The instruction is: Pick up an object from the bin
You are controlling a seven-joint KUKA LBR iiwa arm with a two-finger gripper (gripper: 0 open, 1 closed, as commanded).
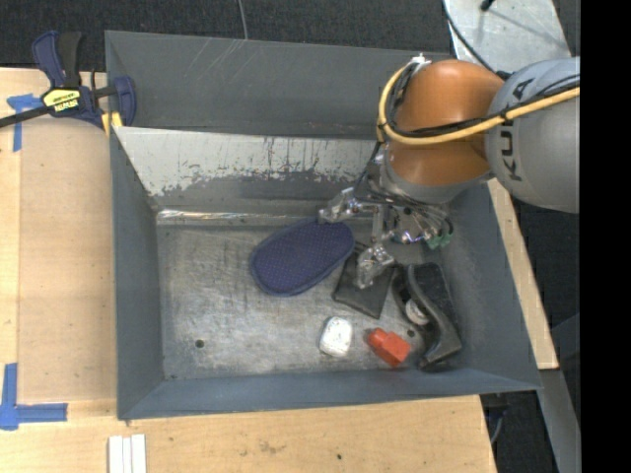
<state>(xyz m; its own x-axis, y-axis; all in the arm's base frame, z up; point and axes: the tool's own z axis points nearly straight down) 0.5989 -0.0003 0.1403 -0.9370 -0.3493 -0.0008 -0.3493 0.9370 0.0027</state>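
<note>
Directly beneath the claw (372, 262), toward the bin's (133, 264) right wall, lies a flat dark block (357, 296); the claw's spread cannot be told.

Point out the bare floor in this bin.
Bare: the floor between the left wall and the blue oval pad and white lump. Crowded: right side, where the claw hangs over a dark flat piece, red piece, black tool.

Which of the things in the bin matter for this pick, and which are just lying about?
In the job: tool; dark plate that lies at its tip, right of centre; bin.

Lying about: blue pad; white lump; red piece; black handle.
</note>
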